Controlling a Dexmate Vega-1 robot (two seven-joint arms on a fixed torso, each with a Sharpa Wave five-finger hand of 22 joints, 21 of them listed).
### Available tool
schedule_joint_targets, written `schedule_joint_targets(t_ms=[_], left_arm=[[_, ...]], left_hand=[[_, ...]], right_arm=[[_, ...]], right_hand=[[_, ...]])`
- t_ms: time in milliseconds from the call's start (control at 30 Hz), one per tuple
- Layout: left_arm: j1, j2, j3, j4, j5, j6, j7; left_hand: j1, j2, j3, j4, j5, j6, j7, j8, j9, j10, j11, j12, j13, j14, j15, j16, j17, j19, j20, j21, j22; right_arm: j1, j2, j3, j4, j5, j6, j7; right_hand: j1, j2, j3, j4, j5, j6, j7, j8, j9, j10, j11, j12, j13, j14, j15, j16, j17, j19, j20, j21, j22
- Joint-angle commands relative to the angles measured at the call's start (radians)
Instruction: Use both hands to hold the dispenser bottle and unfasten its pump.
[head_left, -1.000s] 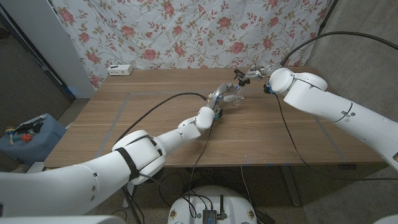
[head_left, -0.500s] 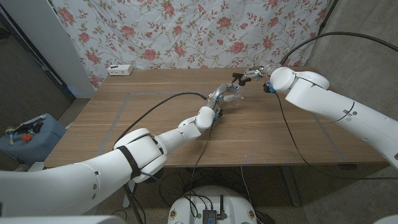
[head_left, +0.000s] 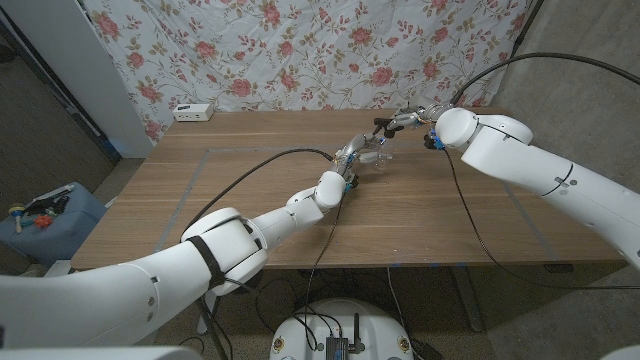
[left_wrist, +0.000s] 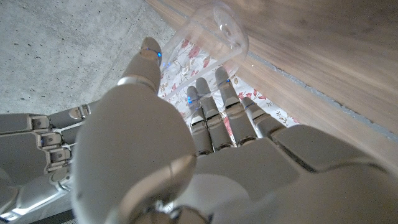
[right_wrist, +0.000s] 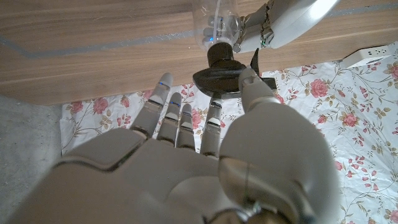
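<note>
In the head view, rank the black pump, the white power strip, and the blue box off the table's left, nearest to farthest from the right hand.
1. Black pump, at the right hand's fingertips.
2. White power strip, back left of table.
3. Blue box, beside the table, far left.

Glossy white rounded shells are covering both arms. A black band is ringing the left arm (head_left: 205, 262). Black cables are trailing along each, and blue lights are glowing on silvery fingertips (right_wrist: 163, 83).

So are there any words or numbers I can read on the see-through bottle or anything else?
None can be read.
Clear plastic dispenser bottle: no label or print visible.
Black pump: no markings visible.
White box at the table's far edge: too small to show any text.
</note>
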Motion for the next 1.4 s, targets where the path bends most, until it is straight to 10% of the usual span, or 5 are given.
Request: schedule_joint_targets(t_ms=[33,600,1400], left_arm=[[0.008,0.005,-0.001,-0.015,0.003,0.006,-0.003],[0.017,0.021,-0.007,-0.050,0.011,0.017,-0.006],[0.004,0.010,-0.006,-0.009,0.014,-0.015,0.006]], left_hand=[[-0.113,0.136,0.059,0.056,0.003,0.183,-0.036,0.003,0.003,0.153,-0.106,0.001,0.186,0.055,-0.123,0.004,0.004,0.007,-0.064,0.000,0.000],[-0.114,0.135,0.060,0.056,0.003,0.183,-0.036,0.002,0.003,0.152,-0.108,-0.001,0.188,0.056,-0.125,0.003,0.004,0.006,-0.065,0.000,0.000],[-0.115,0.135,0.059,0.055,0.003,0.187,-0.035,0.001,0.003,0.158,-0.104,-0.002,0.189,0.058,-0.124,0.004,0.004,0.006,-0.064,0.000,0.000]], right_arm=[[0.004,-0.021,-0.004,-0.021,-0.019,0.001,0.026],[0.078,-0.089,-0.075,0.008,-0.121,0.118,0.194],[0.066,-0.094,-0.046,0.079,-0.301,0.256,0.368]], right_hand=[[0.000,-0.009,-0.007,-0.001,-0.003,-0.022,-0.006,-0.010,0.000,-0.019,0.000,-0.005,0.004,-0.015,0.004,-0.003,0.000,-0.011,0.002,-0.002,0.002],[-0.051,-0.080,-0.062,0.014,-0.001,-0.098,-0.020,-0.034,-0.008,-0.132,-0.003,-0.006,0.005,-0.142,0.056,-0.022,-0.008,-0.104,0.071,-0.008,0.000],[-0.104,-0.109,-0.092,0.024,0.003,-0.167,-0.002,-0.037,-0.007,-0.221,0.003,-0.006,0.005,-0.252,0.088,-0.026,-0.011,-0.170,0.086,-0.008,0.000]])
